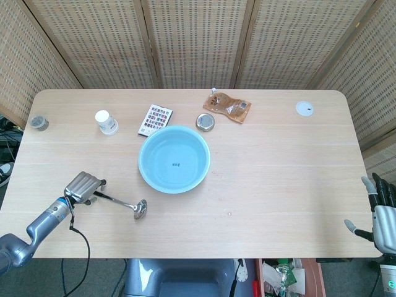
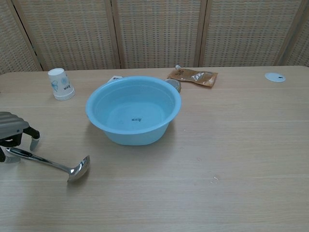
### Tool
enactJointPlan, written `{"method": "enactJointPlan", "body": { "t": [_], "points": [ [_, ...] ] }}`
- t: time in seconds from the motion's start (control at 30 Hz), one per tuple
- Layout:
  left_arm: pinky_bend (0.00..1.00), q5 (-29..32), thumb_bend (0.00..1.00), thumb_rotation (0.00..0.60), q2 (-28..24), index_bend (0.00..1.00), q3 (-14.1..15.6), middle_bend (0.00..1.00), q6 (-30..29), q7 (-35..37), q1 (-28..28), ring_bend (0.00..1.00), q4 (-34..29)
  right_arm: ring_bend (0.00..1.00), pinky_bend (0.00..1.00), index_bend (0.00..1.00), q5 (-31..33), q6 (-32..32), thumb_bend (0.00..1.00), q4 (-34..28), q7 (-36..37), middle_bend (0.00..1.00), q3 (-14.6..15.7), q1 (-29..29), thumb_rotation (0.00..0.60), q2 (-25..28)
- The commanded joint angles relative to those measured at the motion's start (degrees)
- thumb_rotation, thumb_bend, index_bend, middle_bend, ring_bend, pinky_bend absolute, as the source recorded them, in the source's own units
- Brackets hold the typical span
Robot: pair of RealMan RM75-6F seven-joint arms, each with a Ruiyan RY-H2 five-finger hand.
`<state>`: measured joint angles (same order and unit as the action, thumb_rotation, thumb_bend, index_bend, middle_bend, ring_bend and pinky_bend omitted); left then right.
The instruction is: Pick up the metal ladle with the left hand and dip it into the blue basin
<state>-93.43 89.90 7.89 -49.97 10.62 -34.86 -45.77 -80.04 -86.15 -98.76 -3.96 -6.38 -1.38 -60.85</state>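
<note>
The metal ladle lies flat on the table, left of the front of the blue basin, its bowl pointing right. My left hand hovers low over the end of the handle. Its fingers hang down on either side of the handle, still apart, and no grip shows. The basin stands at mid-table, about a hand's width from the ladle's bowl. At the table's front right corner my right hand holds nothing, its fingers spread.
A paper cup stands at the back left. Behind the basin are a patterned card and a small metal tin. Further right lie a brown pouch and a white disc; a small dark jar sits far left.
</note>
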Motion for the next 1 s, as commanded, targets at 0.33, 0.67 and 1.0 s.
{"method": "enactJointPlan", "body": {
  "t": [0.33, 0.67, 1.0],
  "points": [
    [1.0, 0.38, 0.31, 0.6, 0.84, 0.49, 0.09, 1.0, 0.21, -1.08, -0.16, 1.0, 0.8, 0.0, 0.0, 0.0, 0.24, 0.13, 0.0, -0.12, 0.21, 0.0, 0.0, -0.05, 0.6, 0.17],
    [1.0, 0.49, 0.31, 0.6, 2.19, 0.5, 0.09, 1.0, 0.85, -0.85, -0.69, 1.0, 2.07, 0.0, 0.0, 0.0, 0.57, 0.52, 0.0, 0.02, 0.32, 0.0, 0.01, -0.21, 0.6, 0.16],
    [1.0, 0.12, 0.31, 0.6, 2.75, 0.56, 0.57, 1.0, 0.95, -1.78, -0.94, 1.0, 2.4, 0.0, 0.0, 0.0, 0.68, 0.83, 0.0, -0.02, 0.67, 0.0, 0.09, -0.3, 0.6, 0.32]
  ]
}}
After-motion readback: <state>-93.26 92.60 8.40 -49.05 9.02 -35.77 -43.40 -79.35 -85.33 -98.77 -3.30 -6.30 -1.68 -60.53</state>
